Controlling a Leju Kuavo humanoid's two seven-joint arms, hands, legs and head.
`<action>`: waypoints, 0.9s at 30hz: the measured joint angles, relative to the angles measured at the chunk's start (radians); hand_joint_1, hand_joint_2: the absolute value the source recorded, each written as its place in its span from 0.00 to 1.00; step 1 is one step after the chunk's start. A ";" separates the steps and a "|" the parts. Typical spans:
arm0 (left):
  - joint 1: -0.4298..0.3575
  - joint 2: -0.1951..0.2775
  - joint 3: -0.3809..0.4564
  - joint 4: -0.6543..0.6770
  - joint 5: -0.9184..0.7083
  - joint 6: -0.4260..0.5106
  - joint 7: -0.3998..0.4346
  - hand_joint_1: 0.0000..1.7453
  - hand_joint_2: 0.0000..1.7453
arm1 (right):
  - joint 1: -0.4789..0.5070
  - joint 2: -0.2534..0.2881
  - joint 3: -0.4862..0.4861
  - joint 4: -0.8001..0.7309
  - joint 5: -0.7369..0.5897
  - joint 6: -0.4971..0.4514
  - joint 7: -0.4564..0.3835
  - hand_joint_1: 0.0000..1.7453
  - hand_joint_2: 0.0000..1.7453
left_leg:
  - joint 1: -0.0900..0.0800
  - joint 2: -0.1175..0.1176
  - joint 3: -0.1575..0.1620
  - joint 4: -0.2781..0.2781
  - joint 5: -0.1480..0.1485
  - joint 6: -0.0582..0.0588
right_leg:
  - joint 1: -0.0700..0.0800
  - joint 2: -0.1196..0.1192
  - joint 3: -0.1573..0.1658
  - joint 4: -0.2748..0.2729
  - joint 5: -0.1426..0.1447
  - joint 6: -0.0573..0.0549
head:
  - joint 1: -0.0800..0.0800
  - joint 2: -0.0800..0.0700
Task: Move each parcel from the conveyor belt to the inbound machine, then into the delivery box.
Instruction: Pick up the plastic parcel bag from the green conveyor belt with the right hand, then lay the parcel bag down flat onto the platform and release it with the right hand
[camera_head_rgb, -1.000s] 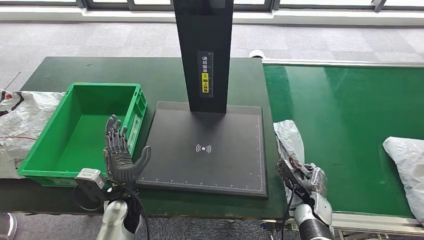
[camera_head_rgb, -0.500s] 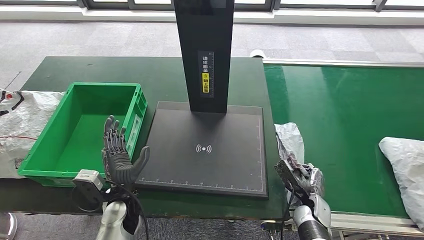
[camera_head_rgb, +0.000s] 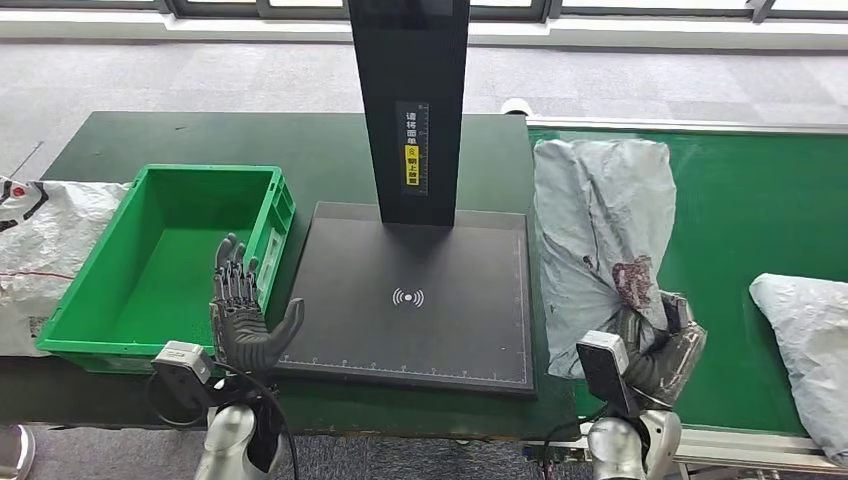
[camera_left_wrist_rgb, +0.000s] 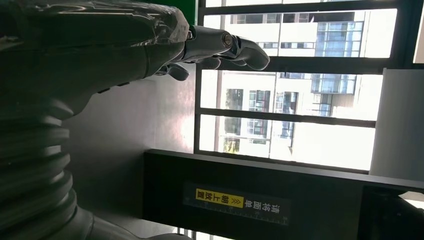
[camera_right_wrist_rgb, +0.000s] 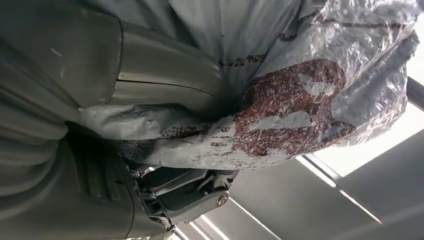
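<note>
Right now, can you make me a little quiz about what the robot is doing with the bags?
1. True or false: the right hand grips a grey parcel.
2. What does the green box hold? A) a parcel B) nothing visible C) a bottle
3. Fill in: the left hand hovers open beside the black ____ machine.

Key: 1 true; 2 B; 3 inbound
</note>
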 joint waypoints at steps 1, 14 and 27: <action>-0.001 0.000 0.000 0.004 0.000 -0.002 0.000 0.00 1.00 | 0.016 0.003 0.028 -0.053 -0.004 0.000 -0.001 1.00 1.00 | 0.000 0.001 0.000 0.000 0.000 0.000 | 0.000 0.001 0.000 0.000 0.000 0.000 | 0.000 0.000; -0.004 0.000 0.000 0.035 0.000 -0.011 0.000 0.00 1.00 | 0.076 0.005 0.214 -0.347 -0.034 0.000 -0.002 1.00 1.00 | 0.000 0.003 0.002 0.000 -0.001 0.000 | 0.000 0.004 0.000 0.000 0.000 0.000 | 0.000 0.000; -0.012 0.000 -0.006 0.065 0.017 -0.020 0.000 0.00 1.00 | -0.097 0.011 0.354 0.113 0.042 0.060 0.008 1.00 1.00 | 0.000 0.007 0.003 0.000 0.000 -0.002 | 0.001 0.007 0.001 0.000 0.002 -0.001 | 0.000 0.000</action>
